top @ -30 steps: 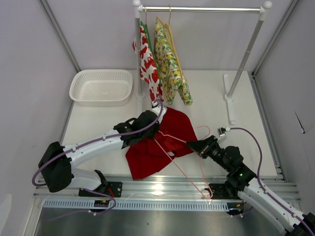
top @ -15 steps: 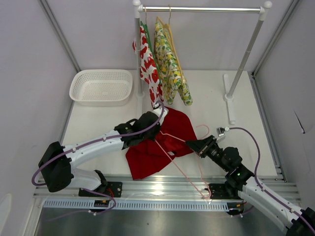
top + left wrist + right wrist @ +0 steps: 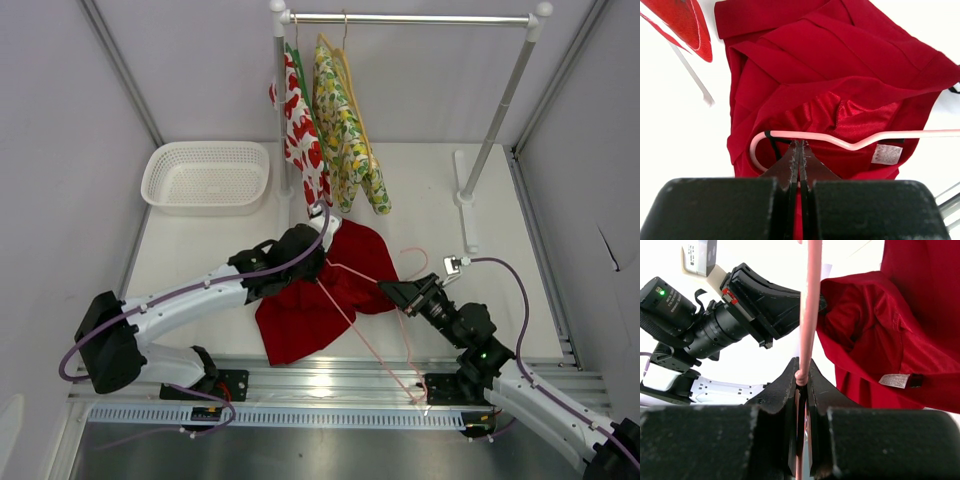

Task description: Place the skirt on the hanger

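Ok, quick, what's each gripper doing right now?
Left gripper: closed, at the skirt right by the hanger; whether cloth is pinched cannot be told.
Right gripper: closed on the hanger.

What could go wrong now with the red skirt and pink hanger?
The thin hanger might slip or twist in the right end effector, which pinches only its wire. The skirt lies bunched, so the wire could snag a fold. The shut left end effector beside the wire might knock it.
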Available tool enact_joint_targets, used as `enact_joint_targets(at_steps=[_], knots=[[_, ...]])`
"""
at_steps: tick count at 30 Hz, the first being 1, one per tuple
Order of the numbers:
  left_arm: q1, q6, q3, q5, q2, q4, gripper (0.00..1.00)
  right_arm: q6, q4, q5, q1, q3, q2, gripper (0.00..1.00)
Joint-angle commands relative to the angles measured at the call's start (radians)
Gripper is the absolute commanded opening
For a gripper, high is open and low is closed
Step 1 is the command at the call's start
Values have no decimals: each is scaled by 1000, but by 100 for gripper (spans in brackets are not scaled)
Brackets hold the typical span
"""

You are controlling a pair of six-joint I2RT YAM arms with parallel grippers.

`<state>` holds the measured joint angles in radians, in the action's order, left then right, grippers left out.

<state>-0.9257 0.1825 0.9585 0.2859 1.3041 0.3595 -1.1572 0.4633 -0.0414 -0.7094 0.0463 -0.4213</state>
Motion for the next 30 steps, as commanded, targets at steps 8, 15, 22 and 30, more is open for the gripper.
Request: enact_joint_targets(at_steps=[8, 15, 22, 30], knots=[[-15, 87, 8, 77, -54, 1, 0, 16, 221, 63, -7, -111, 22, 0], [-15, 110, 8, 127, -92, 6, 0, 13, 178, 78, -10, -148, 87, 0], [-15, 147, -21, 119, -78, -20, 0, 66, 303, 92, -10, -154, -80, 0], [-15, 218, -43, 199, -51, -27, 0, 126, 566, 54, -13, -108, -413, 0]])
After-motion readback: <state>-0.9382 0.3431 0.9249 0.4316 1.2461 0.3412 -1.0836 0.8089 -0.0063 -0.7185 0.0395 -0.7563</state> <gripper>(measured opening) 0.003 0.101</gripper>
